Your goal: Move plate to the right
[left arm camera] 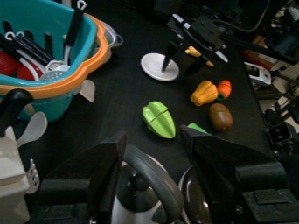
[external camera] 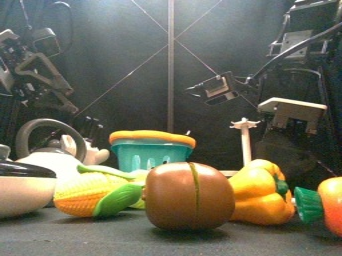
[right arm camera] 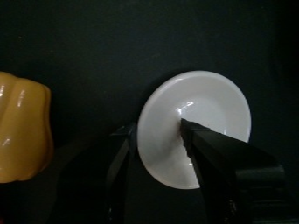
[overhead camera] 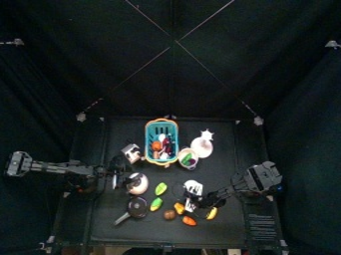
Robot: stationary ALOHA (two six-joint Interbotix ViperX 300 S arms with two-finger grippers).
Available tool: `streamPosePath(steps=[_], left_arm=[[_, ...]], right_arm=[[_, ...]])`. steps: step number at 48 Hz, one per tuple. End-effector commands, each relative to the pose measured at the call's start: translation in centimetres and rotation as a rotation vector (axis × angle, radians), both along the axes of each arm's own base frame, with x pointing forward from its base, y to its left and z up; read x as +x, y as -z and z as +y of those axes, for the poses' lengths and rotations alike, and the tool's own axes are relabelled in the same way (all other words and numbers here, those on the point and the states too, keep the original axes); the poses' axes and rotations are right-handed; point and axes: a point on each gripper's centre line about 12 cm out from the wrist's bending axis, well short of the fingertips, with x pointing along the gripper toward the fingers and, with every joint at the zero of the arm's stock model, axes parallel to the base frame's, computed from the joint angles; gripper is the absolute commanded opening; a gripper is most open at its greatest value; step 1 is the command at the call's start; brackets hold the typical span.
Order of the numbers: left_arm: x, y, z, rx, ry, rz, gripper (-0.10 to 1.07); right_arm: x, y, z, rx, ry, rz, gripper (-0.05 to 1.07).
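Right wrist view: plate (right arm camera: 198, 127) between pincer (right arm camera: 158, 131) jaws

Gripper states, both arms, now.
Left gripper: open, holding nothing.
Right gripper: open, jaws astride the plate rim, not clamped.

The desk (overhead camera: 110, 167) is small and black, with a matt, dark surface, and it stands in the middle of a pen of black curtains (overhead camera: 54, 80). The curtains hang on three sides of the desk and close the space behind it completely. Above the desk, thin pale rods (overhead camera: 170, 40) cross each other and run out to the corners of the pen. Behind the desk, seen at its own height, one thin pole (external camera: 170, 60) rises straight up against the dark cloth. The light falls on the desk from above, while the curtains around it are almost without light.
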Motion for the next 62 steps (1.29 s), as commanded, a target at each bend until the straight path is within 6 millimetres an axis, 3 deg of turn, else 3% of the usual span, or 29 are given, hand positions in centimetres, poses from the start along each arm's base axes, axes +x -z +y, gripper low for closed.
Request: streamPosePath(steps=[1,34,50,62], left_arm=[[0.3,-0.5,0.1,0.002,-0.003,-0.021,0.89],[0.3,-0.5,0.1,0.002,-0.003,-0.021,0.89],[0.3,-0.5,0.1,0.0,-0.004,-0.021,0.89],[0.3,-0.5,0.1,0.0,-0.004,-0.021,0.89]], right_arm=[[0.0,-0.8,-0.1,0.006,0.013,-0.016,0.81],[-3.8,-1.0,-3.9,0.022,0.114,0.01,0.81],[-2.2,-4.6,-3.2,0.047,0.053,-0.132,0.81],[-1.6,-5.3,-2.6,0.042,0.023,-0.161,0.81]])
